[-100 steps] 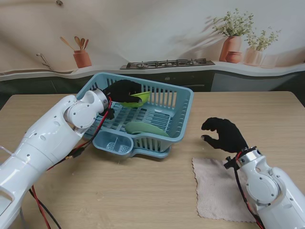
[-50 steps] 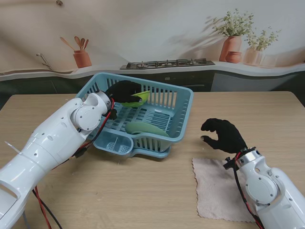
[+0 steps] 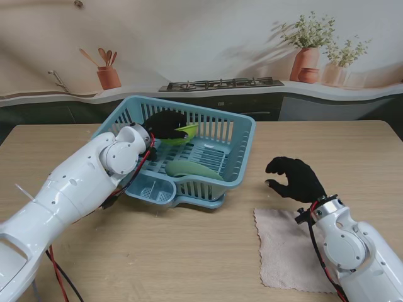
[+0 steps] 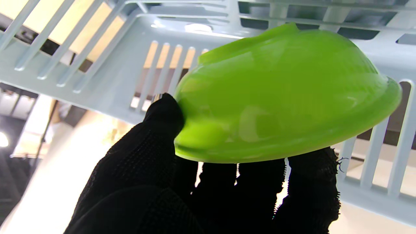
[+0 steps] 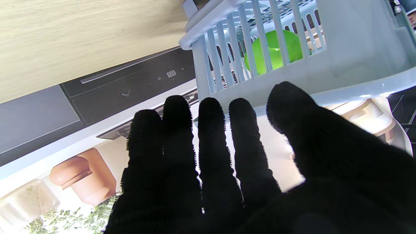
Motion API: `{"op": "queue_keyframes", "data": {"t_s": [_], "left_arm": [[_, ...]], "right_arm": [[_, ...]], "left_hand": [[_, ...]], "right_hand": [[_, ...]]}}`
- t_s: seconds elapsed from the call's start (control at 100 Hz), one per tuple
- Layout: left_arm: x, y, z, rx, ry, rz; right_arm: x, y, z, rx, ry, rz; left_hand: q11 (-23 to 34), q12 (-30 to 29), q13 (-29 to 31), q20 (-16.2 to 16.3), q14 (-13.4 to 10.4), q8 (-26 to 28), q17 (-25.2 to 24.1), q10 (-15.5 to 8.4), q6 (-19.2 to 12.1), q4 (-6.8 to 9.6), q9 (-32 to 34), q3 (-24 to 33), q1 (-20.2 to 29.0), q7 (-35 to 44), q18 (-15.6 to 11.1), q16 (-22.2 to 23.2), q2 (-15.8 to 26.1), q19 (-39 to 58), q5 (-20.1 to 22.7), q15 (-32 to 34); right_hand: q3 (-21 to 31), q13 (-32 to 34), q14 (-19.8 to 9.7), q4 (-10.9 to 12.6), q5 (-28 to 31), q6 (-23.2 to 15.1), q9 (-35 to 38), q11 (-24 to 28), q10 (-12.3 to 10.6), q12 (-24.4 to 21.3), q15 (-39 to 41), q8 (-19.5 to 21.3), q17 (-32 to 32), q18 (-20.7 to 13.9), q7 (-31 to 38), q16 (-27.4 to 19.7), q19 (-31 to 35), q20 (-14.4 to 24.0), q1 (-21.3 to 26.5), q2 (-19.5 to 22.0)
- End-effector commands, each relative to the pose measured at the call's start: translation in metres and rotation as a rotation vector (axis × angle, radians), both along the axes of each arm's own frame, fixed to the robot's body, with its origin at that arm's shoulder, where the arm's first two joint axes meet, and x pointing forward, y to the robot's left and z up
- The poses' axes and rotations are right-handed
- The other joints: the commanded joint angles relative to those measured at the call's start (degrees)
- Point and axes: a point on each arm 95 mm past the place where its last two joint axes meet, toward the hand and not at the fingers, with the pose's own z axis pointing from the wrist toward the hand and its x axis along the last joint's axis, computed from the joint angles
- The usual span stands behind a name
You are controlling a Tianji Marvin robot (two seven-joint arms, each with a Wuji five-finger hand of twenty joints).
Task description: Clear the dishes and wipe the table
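left hand pinches the green bowl inside the blue rack, to set it down safe | right hand spread, holding nothing, waits near the cloth on the worktop for wiping

A bright green bowl is held tilted inside the pale blue slatted rack on the table. A paler green plate lies there too. A beige cloth is spread flat to the right.

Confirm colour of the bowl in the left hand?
Bright lime green bowl, plain, no pattern; clearest in the left wrist view.
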Motion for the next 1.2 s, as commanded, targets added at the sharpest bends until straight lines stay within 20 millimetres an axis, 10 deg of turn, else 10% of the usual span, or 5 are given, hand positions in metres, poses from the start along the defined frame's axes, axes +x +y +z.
{"op": "queue_keyframes", "data": {"t_s": [0.0,1.19], "left_arm": [[0.0,-0.005,-0.002,0.005,0.021,-0.003],[-0.009,-0.004,-0.021,0.044,0.138,0.043]], "right_arm": [[-0.001,0.001,-0.003,-0.004,0.011,0.005],[0.001,0.002,-0.005,0.002,0.014,0.007]], "left_hand": [[-0.3,-1.4,-0.6,-1.1,2.7,-0.6,-0.7,2.2,-4.7,3.22,-0.6,4.6,6.3,0.7,2.3,-0.9,1.9,-0.9,2.5,0.2],[-13.9,-7.0,-8.0,-5.2,6.6,-17.1,-12.6,3.0,-1.2,6.62,-2.7,-3.9,6.9,-12.1,4.9,-12.5,2.8,-12.8,6.5,-15.3]], "right_hand": [[-0.6,-0.8,0.5,-1.0,-0.8,0.0,-0.6,-0.4,-0.1,-0.7,-0.6,-0.2,-0.6,-1.0,0.0,-0.4,-0.3,-0.1,-0.1,0.8],[-0.7,-0.8,0.5,-1.0,-0.8,-0.2,-0.6,-0.4,-0.1,-0.7,-0.8,-0.3,-0.8,-1.1,-0.1,-0.5,-0.4,-0.1,-0.1,1.0]]}}
